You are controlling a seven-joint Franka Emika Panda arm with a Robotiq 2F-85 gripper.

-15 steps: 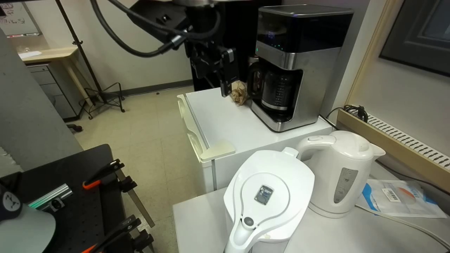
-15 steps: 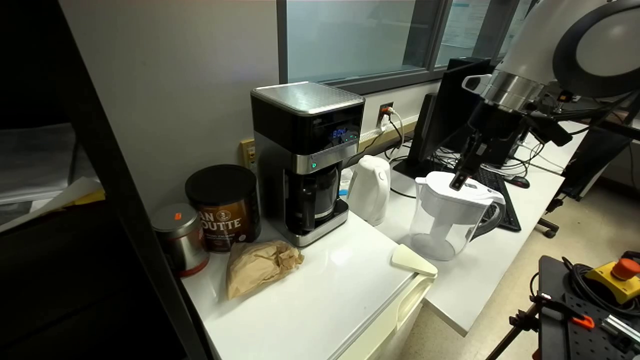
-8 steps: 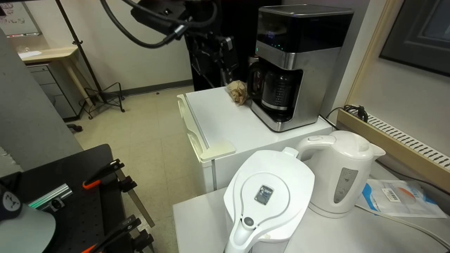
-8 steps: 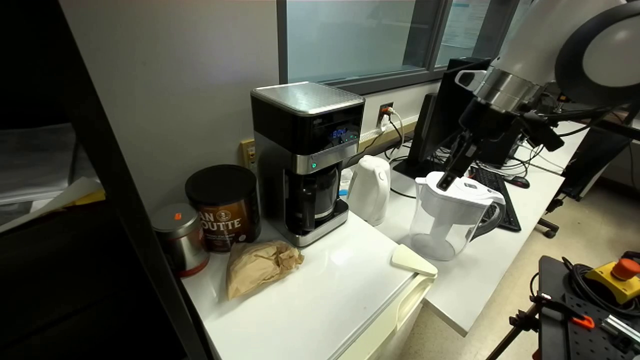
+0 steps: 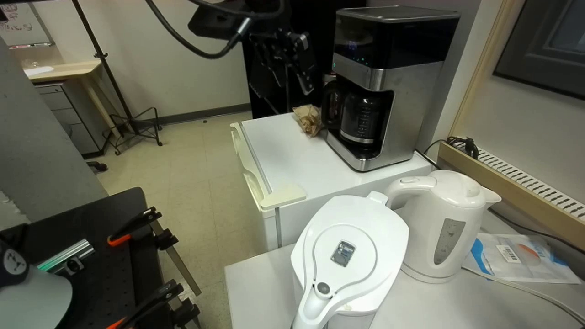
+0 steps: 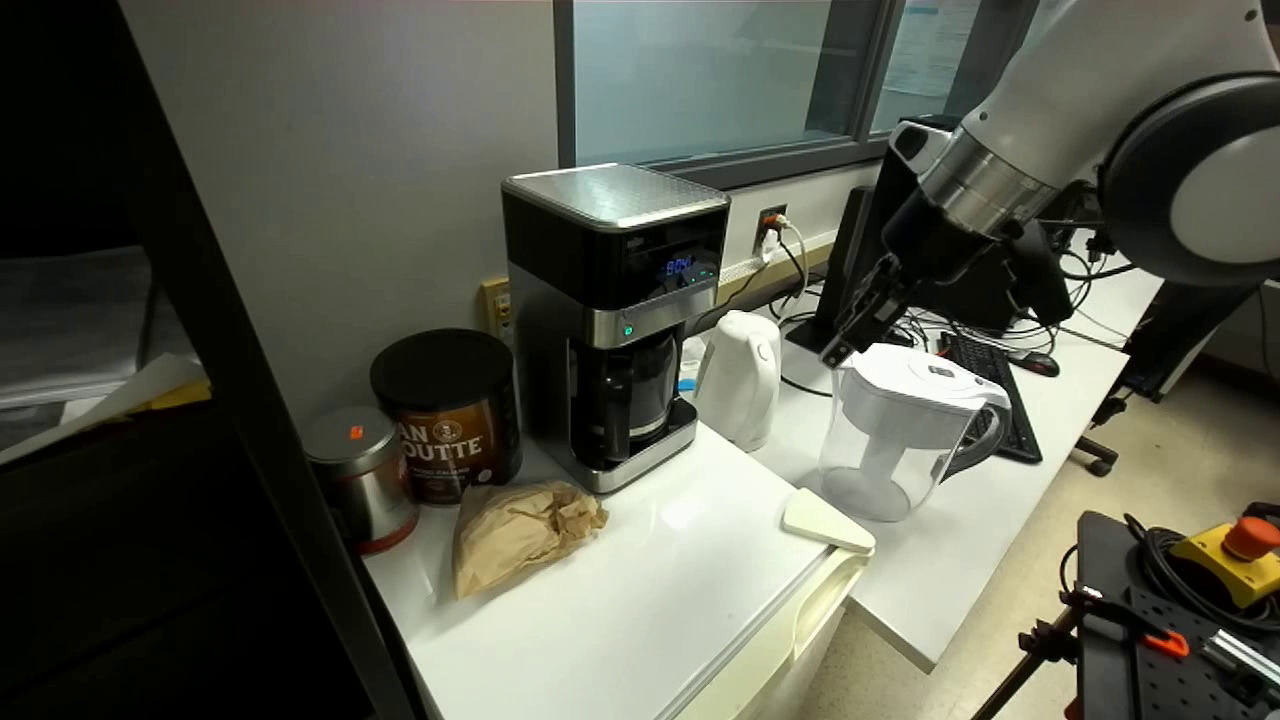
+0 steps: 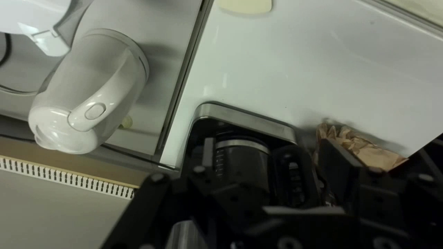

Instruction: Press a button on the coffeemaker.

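Coffeemaker (image 6: 612, 325) stands upright ahead of the spread jaws, well apart from them.

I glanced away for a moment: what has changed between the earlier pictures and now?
The robot arm has tilted, swinging its jaws upward and nearer the coffeemaker. They stand apart in the wrist view; nothing was visibly grasped or released. The coffeemaker, white kettle, filter pitcher and paper bag stayed put.
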